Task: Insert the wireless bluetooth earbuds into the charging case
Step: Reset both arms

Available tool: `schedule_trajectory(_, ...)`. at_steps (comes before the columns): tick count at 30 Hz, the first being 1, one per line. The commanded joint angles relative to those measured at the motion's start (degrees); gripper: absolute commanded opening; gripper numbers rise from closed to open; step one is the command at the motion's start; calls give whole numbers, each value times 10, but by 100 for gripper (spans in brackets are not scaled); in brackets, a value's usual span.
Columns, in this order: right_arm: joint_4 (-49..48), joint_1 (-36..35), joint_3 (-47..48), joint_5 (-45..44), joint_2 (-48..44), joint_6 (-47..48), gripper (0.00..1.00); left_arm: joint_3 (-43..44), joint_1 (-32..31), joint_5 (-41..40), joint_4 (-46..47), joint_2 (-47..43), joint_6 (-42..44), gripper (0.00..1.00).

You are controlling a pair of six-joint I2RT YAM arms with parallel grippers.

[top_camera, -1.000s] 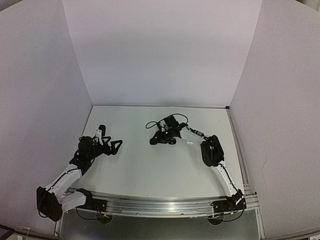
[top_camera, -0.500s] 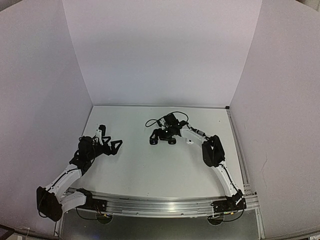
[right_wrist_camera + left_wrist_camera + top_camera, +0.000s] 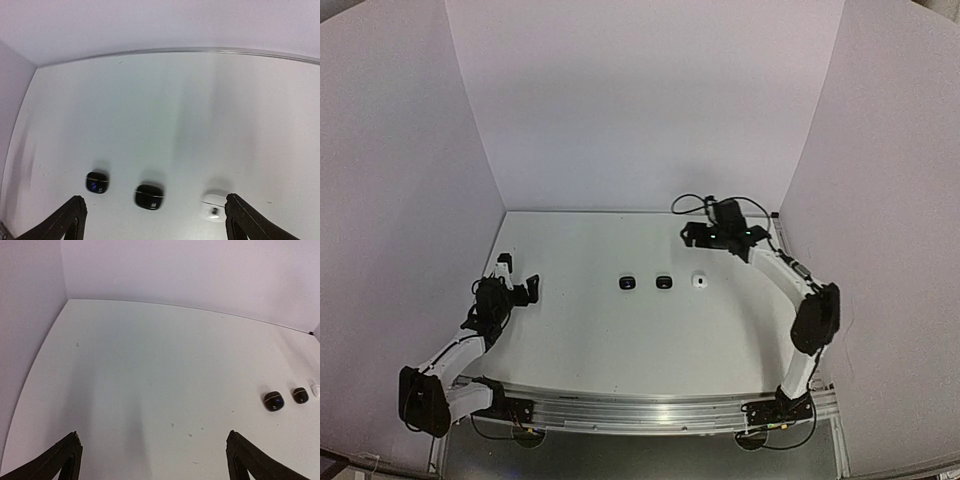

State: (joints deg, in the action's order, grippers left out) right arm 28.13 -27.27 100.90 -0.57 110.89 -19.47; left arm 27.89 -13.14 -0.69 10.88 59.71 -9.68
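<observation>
Seen from above, a black case (image 3: 627,283), second black case (image 3: 663,283) and white case (image 3: 700,281) lie in a row on the table (image 3: 580,340), lids shut, buds hidden. In the left wrist view, the left gripper (image 3: 153,439) is spread wide and empty, with the cases at far right. In the right wrist view, the right gripper (image 3: 154,199) is also spread and empty, looking down on the row.

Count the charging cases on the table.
3, in one row: left black case, middle black case, white case on the right. None looks hidden.
</observation>
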Motion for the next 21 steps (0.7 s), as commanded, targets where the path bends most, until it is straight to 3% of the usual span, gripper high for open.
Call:
schedule_trajectory(1,-44,103,-237,-97,-162,-8,91,7,37,-86,-23,15,32,100)
schedule_trajectory(6,-130,192,-468,-109,-333,22,93,-9,69,-79,-79,18,14,96)
schedule_trajectory(10,-223,235,-633,-116,-448,57,97,-32,78,-157,-76,12,-3,95)
schedule_trajectory(14,-311,245,-730,-123,-521,73,98,-66,99,-150,-42,11,36,93)
schedule_trajectory(21,-379,249,-792,-134,-542,77,98,-76,113,-151,-15,-3,-11,93)
